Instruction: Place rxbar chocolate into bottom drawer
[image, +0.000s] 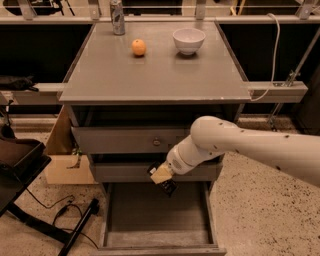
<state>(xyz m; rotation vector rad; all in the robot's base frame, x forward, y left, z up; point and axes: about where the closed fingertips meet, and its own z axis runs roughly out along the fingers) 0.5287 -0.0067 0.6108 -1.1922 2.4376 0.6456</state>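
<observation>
1. Since the bottom drawer (134, 216) stands open at the lower centre of the frame, the step in hand is, I judge, bringing the bar into it.
2. At the centre, the end effector (162, 178) is clamped on the rxbar chocolate (169, 188), above the drawer floor.
3. The next move calls for lowering, then release.
4. No print on the wrapper can be read.

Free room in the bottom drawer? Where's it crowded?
The bottom drawer floor is bare between both side walls and the front rim. The pincer holds the rxbar chocolate over its back edge. Crowded: far edge of tabletop: can, orange, bowl.
</observation>
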